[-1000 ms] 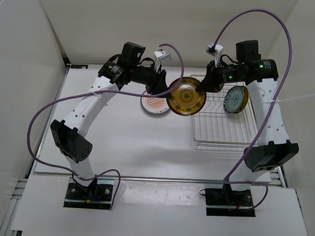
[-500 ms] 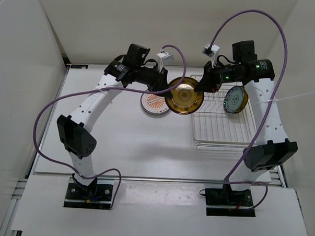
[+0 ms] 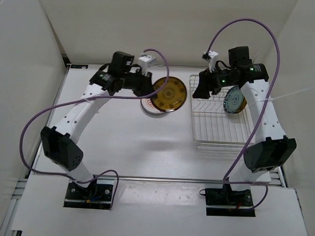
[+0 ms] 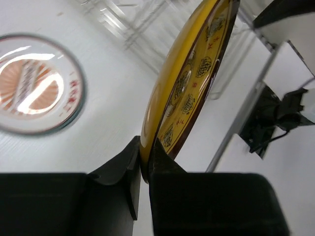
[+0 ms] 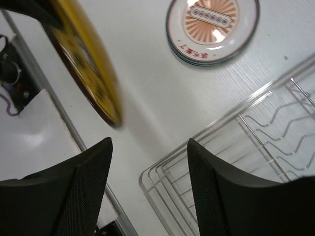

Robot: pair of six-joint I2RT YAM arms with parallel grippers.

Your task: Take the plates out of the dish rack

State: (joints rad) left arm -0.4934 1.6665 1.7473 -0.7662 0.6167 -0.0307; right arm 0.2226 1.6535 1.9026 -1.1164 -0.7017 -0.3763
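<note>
The yellow plate [image 3: 169, 94] has passed from the right end effector [image 5: 147, 147], now released at the dish rack's [image 3: 219, 132] far-left corner, to the left end effector [image 4: 144, 157], clenched on its rim over the sunburst plate [image 4: 37, 91] near the desk's [image 3: 125, 142] far edge; the teal plate [image 3: 234, 99] is still racked.

Yellow plate [image 4: 187, 88], brown pattern, is tilted up on edge, its rim pinched in the left gripper [image 4: 143, 157]. Just beyond that gripper, the orange sunburst plate [image 4: 37, 83] lies flat. Beneath the right gripper [image 5: 147, 147] sits the silver wire dish rack [image 3: 220, 126], and a teal-blue plate [image 3: 234, 99] stands upright in it, behind that gripper.
</note>
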